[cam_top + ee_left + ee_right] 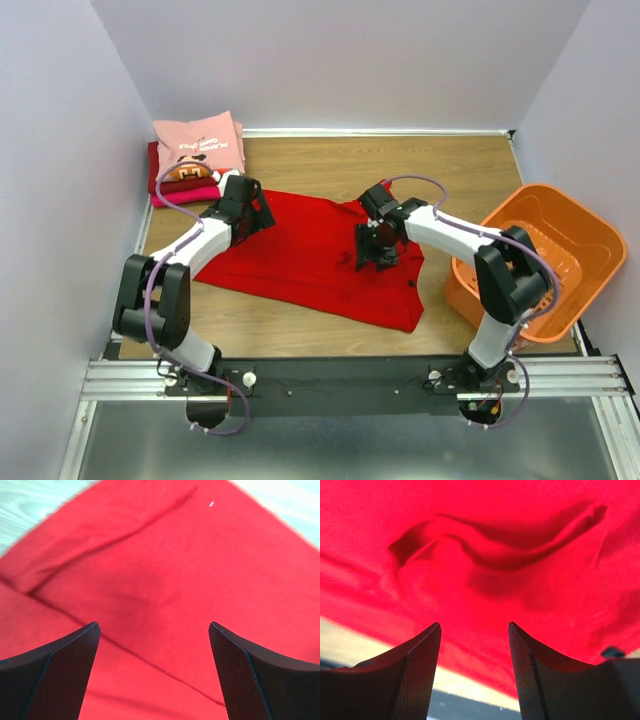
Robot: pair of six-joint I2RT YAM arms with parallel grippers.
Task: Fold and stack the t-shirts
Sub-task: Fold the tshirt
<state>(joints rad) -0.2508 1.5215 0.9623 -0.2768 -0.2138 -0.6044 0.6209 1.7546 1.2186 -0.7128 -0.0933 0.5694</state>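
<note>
Bright red t-shirt (300, 260) lies spread flat mid-table (420, 160), orange basket (545, 250) just off its right edge. Left gripper (154, 630) sits over the shirt's left part with jaws wide apart and nothing held; right gripper (474, 627) sits low over a wrinkle on the right part, jaws parted less, also empty. Far left corner: folded pink t-shirt (200, 140) on top of the darker red tees (157, 170).

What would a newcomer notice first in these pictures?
The bright red t-shirt spread mid-table, with the left gripper and right gripper both open over it. Then the orange basket at the right edge and the folded stack topped by a pink t-shirt in the far left corner.
</note>
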